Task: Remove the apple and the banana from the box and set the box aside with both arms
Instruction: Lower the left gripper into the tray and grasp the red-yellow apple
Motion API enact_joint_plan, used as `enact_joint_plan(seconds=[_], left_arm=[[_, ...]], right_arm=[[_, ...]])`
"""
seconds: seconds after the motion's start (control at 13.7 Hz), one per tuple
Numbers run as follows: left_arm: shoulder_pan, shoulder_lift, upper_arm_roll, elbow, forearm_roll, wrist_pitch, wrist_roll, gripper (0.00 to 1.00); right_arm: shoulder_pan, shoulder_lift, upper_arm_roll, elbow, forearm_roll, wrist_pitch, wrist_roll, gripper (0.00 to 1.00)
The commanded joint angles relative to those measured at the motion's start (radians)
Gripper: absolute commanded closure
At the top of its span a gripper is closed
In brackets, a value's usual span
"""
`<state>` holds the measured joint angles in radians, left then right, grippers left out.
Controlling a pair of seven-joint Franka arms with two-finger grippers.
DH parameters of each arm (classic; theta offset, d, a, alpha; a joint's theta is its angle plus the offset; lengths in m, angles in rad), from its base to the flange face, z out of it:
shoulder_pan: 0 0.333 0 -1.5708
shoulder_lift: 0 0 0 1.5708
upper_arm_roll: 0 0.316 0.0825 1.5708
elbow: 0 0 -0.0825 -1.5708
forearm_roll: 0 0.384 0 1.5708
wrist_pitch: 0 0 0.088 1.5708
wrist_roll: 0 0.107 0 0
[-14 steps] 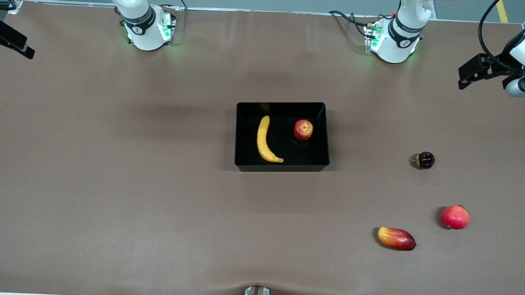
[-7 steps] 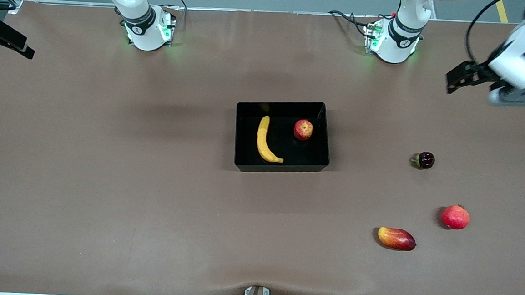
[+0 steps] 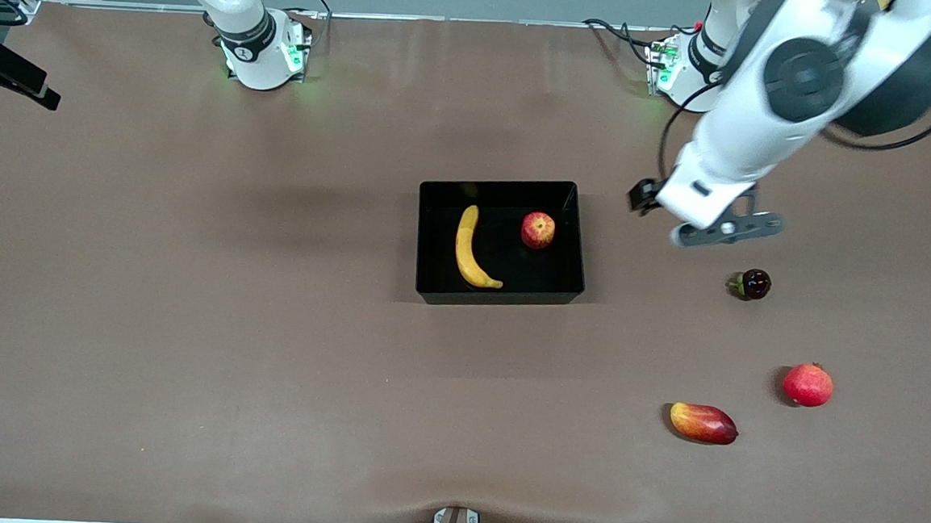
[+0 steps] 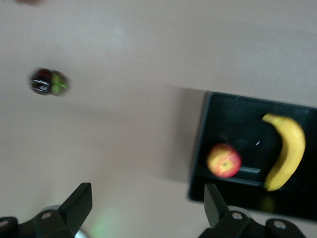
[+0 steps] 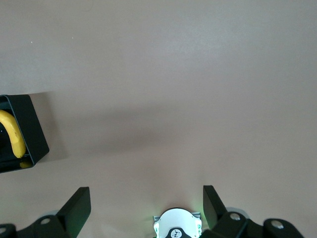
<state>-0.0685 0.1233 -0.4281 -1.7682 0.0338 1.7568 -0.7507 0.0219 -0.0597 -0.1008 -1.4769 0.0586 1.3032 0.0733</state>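
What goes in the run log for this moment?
left gripper: open, over table beside box | right gripper: open, waiting | apple, banana: in box

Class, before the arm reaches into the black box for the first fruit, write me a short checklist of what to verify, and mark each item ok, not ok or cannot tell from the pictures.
1. Apple and banana lie apart in the box, not touching: ok.
2. Left gripper open with nothing in it: ok.
3. Left gripper over the apple: not ok; it hangs over bare table between the box and the small dark fruit.
4. Right gripper open with nothing in it, waiting at the right arm's end of the table: ok.
5. Bare table around the box for setting fruit down: ok.
6. Whether the apple will roll when touched: cannot tell.
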Motion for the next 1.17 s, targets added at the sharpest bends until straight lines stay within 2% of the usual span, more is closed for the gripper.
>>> enact_joint_plan(seconds=[0.0,0.36,0.66,0.87,1.09], left_arm=[[-0.068,0.057,-0.011,-0.057,0.020,0.108,-0.242,0.00],[-0.178,0.142,-0.012,-0.157,0.100,0.308,-0.557,0.00],[-0.256,0.251,-0.011,-0.160,0.148,0.354,-0.749,0.00],[-0.281,0.338,-0.012,-0.160,0.230,0.426,-0.892,0.00],[-0.287,0.383,-0.012,-0.157,0.281,0.449,-0.947,0.00]], right_arm=[[-0.014,0.018,0.003,0.026,0.009,-0.009,-0.001,0.00],[-0.023,0.018,0.003,0.026,0.009,-0.007,-0.003,0.00],[-0.025,0.018,0.001,0.024,0.010,-0.009,-0.001,0.00],[-0.030,0.020,0.001,0.021,0.010,-0.013,-0.003,0.00],[-0.039,0.024,0.001,0.023,0.010,-0.013,-0.004,0.00]])
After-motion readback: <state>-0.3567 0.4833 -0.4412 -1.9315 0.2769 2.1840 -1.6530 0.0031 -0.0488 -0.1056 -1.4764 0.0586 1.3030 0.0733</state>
